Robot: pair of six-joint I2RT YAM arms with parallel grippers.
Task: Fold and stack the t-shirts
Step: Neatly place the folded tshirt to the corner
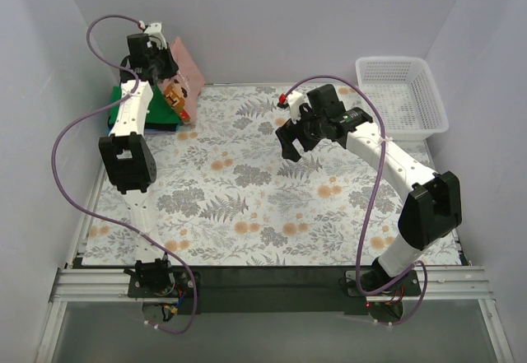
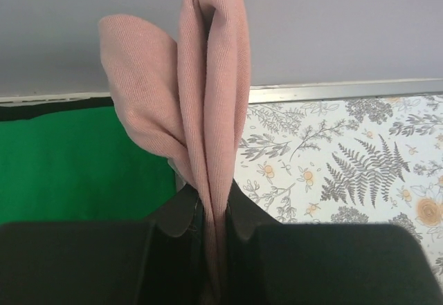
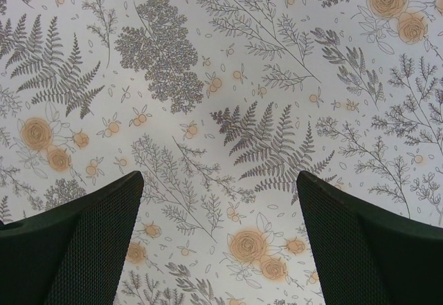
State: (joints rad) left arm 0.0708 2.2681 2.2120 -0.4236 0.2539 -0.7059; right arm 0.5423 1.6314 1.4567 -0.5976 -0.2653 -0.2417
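Floral cloth (image 2: 346, 160) covers the desk. Left fingers (image 2: 211, 208) pinch a bunched fold of the pink t-shirt (image 2: 208, 77), held raised over the green t-shirt (image 2: 76, 160). Right fingers (image 3: 218, 180) are spread and empty, well right of the green t-shirt. The fabric should be light and limp; grip doubled edges. No legible writing.

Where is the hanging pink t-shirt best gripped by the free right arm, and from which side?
Probably its loose lower edge, from the table-centre side: the dusty pink cloth t-shirt hangs bunched from the left gripper, fingers shut, with the back wall close behind.
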